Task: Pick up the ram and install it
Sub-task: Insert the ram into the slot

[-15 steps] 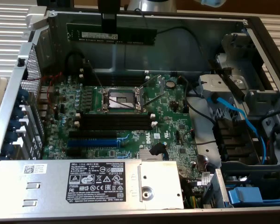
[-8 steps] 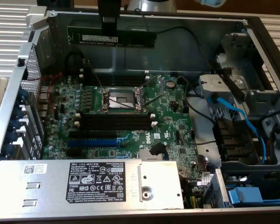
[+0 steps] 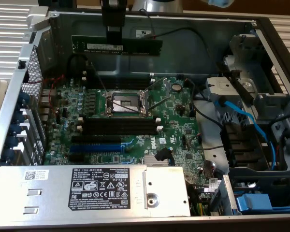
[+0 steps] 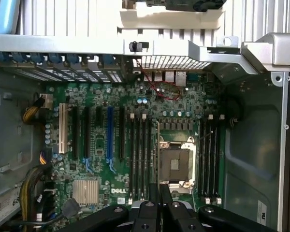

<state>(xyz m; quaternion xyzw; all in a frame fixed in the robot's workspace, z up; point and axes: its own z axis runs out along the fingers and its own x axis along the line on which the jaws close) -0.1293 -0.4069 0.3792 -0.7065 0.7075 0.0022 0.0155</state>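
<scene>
Above motherboard [image 3: 181,123], beside case wall [image 3: 198,55], my pincer [image 3: 114,36] was clamped on ram [image 3: 137,47] near its middle; stick hung level, well apart from black slots [image 3: 121,126] below.

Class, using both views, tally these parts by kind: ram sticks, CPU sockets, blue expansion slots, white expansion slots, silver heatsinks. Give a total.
ram: 1
CPU socket: 1
blue expansion slot: 1
white expansion slot: 1
silver heatsink: 1
Total: 5

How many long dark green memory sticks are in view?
1: the long dark green memory stick, gripped by the black gripper, above the green motherboard near the case wall. Others may be hidden.
</scene>
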